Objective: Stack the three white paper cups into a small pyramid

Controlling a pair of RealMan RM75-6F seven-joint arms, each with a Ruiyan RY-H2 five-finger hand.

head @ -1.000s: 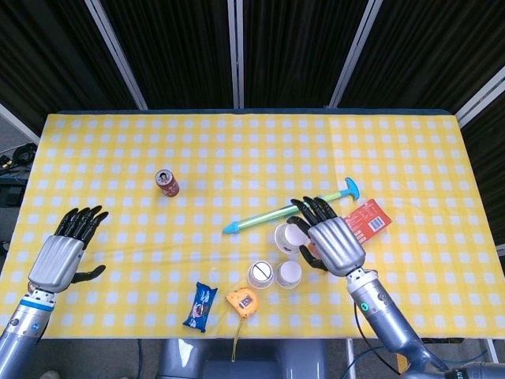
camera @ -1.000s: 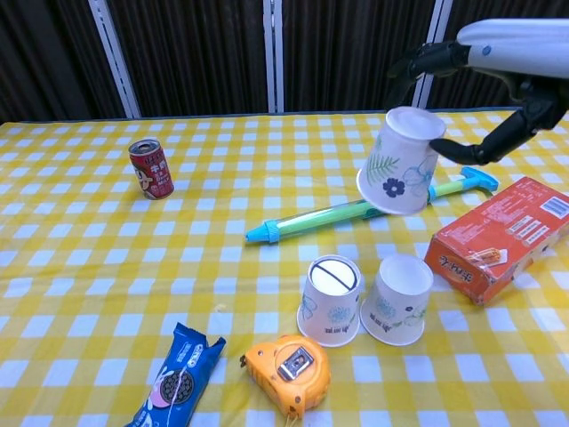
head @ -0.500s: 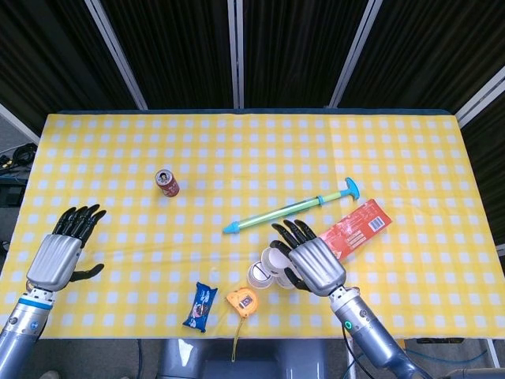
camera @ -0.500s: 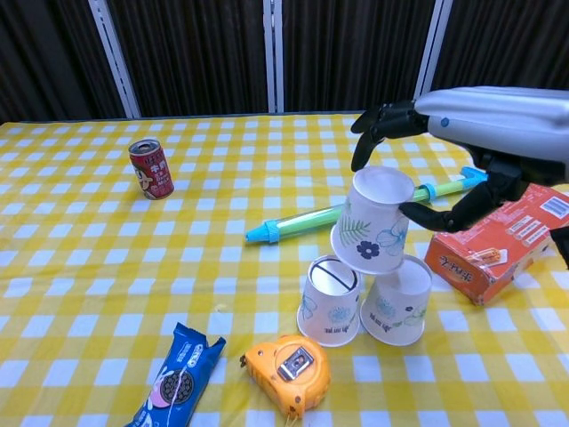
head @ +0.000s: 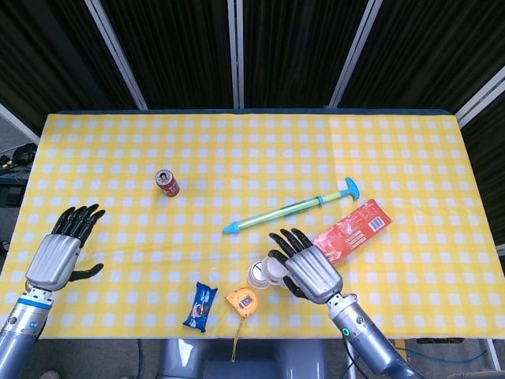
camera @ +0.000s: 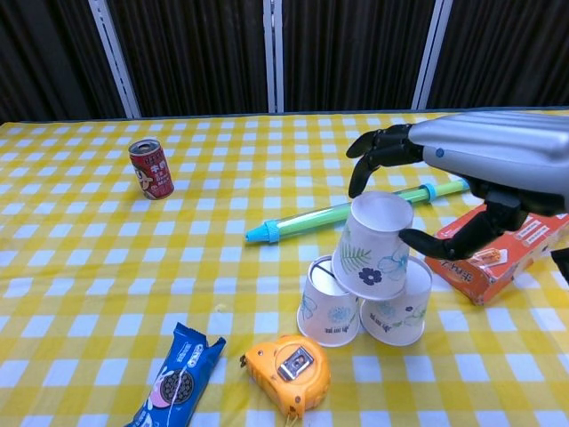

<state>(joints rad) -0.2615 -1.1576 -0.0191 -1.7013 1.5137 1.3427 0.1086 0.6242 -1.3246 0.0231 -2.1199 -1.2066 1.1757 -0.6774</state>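
Change: over the last second we brought the third cup (camera: 372, 245) down and toward the near edge of the worktop (camera: 89, 267); it was high above the syringe toy (camera: 347, 211) and now sits low on the two base cups.
Meaning: we judge the pyramid nearly made; the top cup looks tilted, its top leaning right, so it may not yet be seated flat.
Base cups: left base cup (camera: 324, 302) and right base cup (camera: 398, 304), both upside down, touching or just beside each other, near the near edge right of centre.
Top cup: upside down, over the gap between the base pair, lower rim against their tops.
Right hand: right hand (camera: 471, 169) grasping the top cup, fingertips (camera: 366, 160) curled over its far side, thumb on the right wall; in the head view the right hand (head: 308, 267) covers only the right part of the stack.
Cup vs hand: cup hangs under and left of the palm, not yet let go.
Left hand: left hand (head: 59, 251) released, fingers apart, held above the table near the left edge, well apart from the cups.
Risk: we reckon letting go while tilted could topple it.
Nearby: tape measure (camera: 286, 371) just in front of the stack; red box (camera: 498, 253) just right.
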